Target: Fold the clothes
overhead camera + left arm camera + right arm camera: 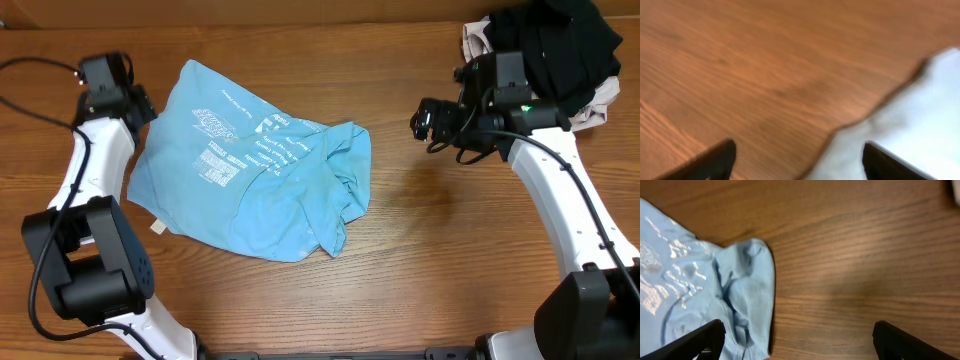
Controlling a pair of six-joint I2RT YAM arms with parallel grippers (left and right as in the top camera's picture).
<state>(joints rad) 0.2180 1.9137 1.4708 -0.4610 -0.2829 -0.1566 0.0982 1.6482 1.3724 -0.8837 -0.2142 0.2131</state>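
- The left hand is in the upper left of the overhead frame, right at the upper left edge of the t-shirt. I can't tell whether it touches the cloth.
- In its own wrist view the left hand is spread wide with nothing between its fingers. The pale cloth fills the lower right of that frame, and its edge runs in beside the right-side finger.
- The right hand hangs over bare table in the upper right of the overhead frame, apart from the shirt's right edge.
- In its wrist view the right hand is also spread and empty, and the bunched end of the shirt lies at the left of the frame.
- The sky-blue t-shirt lies crumpled on the table, left of centre. Small white print faces up, and the right part is gathered in folds.
- A black garment is heaped in the top right corner on a beige one, well away from the shirt.
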